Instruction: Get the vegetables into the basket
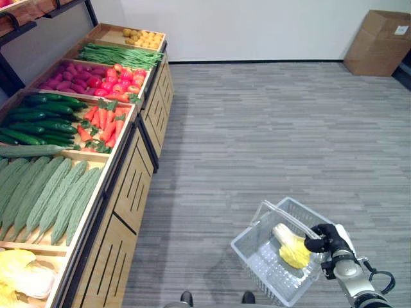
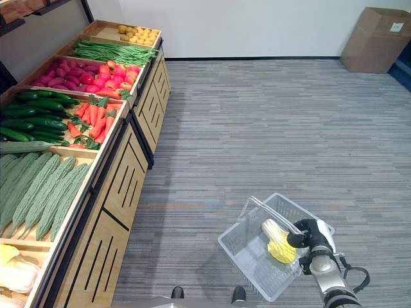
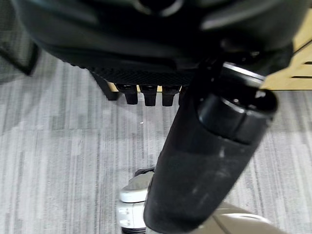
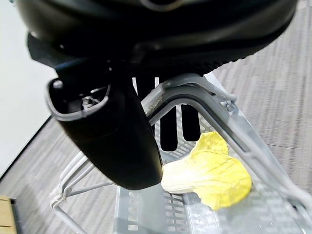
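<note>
Already one vegetable, a yellow-leaved cabbage (image 1: 292,249), lies inside the clear plastic basket (image 1: 260,264); the right hand (image 1: 327,239) carries that basket low at the robot's right, its fingers curled round the handle (image 4: 195,97), as the right wrist view shows; the cabbage's pale stalk end points up and away from the robot, its leafy end toward the hand. Everything else to be gathered sits on the wooden counter (image 1: 125,186) along the robot's left: bitter gourds (image 1: 45,196) nearest, then cucumbers (image 1: 38,119), carrots (image 1: 103,125) and more beyond, most of the gourds with their long axes running roughly away from the robot. So the left arm is the nearer one for the next pick; the left hand (image 3: 146,95) hangs over the floor holding nothing, fingers loosely extended; the basket stands well apart from the counter, across open floor.
</note>
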Motion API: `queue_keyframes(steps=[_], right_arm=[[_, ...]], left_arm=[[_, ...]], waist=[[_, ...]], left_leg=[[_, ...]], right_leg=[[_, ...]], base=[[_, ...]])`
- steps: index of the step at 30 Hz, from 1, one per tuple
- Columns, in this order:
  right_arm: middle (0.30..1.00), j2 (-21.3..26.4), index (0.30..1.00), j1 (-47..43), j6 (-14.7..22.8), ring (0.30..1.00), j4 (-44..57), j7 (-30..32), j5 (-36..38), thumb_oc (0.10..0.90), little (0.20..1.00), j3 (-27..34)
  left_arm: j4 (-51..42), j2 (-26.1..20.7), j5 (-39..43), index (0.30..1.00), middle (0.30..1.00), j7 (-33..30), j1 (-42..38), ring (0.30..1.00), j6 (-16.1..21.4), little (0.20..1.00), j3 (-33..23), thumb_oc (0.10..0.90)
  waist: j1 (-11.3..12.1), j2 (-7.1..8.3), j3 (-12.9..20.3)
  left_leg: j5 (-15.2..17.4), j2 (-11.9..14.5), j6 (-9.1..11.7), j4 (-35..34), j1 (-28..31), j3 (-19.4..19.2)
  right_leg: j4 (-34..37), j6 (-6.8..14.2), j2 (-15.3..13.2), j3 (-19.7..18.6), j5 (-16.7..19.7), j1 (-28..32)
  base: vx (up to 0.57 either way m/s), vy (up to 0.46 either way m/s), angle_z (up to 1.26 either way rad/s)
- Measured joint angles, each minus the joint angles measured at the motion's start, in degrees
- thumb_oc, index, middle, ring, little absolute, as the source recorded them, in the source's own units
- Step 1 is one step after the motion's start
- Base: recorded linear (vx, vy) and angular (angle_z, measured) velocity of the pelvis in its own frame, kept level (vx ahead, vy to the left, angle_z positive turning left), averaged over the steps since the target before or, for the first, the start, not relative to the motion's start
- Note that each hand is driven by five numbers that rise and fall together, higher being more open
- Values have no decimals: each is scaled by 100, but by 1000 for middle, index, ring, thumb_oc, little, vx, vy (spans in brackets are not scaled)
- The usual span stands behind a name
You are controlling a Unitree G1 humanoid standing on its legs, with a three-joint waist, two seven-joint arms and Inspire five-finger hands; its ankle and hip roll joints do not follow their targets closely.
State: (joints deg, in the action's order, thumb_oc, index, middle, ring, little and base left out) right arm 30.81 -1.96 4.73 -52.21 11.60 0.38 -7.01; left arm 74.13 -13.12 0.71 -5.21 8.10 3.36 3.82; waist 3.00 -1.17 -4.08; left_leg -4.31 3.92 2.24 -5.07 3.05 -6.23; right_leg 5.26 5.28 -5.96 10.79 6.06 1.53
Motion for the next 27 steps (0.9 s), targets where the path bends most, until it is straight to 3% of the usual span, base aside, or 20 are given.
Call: queue_keyframes(steps=[7, 10, 15, 27], right_arm=[[300, -176, 300, 126, 1, 300, -108, -49, 42, 400, 300, 48], [300, -407, 300, 595, 10, 300, 393, -184, 422, 400, 300, 478], [300, -522, 300, 787, 9, 300, 472, -204, 521, 400, 300, 677], [300, -621, 300, 955, 4, 300, 471, -144, 465, 400, 300, 676]], left_arm=[[57, 72, -764, 1000, 1000, -216, -86, 1000, -22, 1000, 6, 900], [-26, 88, -973, 1000, 1000, -396, -76, 1000, -84, 1000, 4, 900], [-27, 113, -997, 1000, 1000, -436, -76, 1000, -105, 1000, 5, 900], [-21, 106, -1092, 1000, 1000, -453, -82, 1000, -120, 1000, 4, 900]], waist=[[-92, -12, 29], [-71, -3, 30], [-204, 43, 52], [-227, 44, 133]], left_leg=[[3, 0, 0, 1, 18, -108], [7, 9, -1, 1, 14, -57], [8, 10, -2, 0, 67, -33], [56, 64, -48, 0, 75, -12]], right_leg=[[2, 0, 15, -123, 20, -45], [2, -14, 36, -114, 12, -37], [2, -20, 40, -100, 4, 30], [2, -29, 94, -106, -8, 39]], base=[[7, -3, -6], [-3, -5, 1], [4, -7, 1], [14, -55, 0]])
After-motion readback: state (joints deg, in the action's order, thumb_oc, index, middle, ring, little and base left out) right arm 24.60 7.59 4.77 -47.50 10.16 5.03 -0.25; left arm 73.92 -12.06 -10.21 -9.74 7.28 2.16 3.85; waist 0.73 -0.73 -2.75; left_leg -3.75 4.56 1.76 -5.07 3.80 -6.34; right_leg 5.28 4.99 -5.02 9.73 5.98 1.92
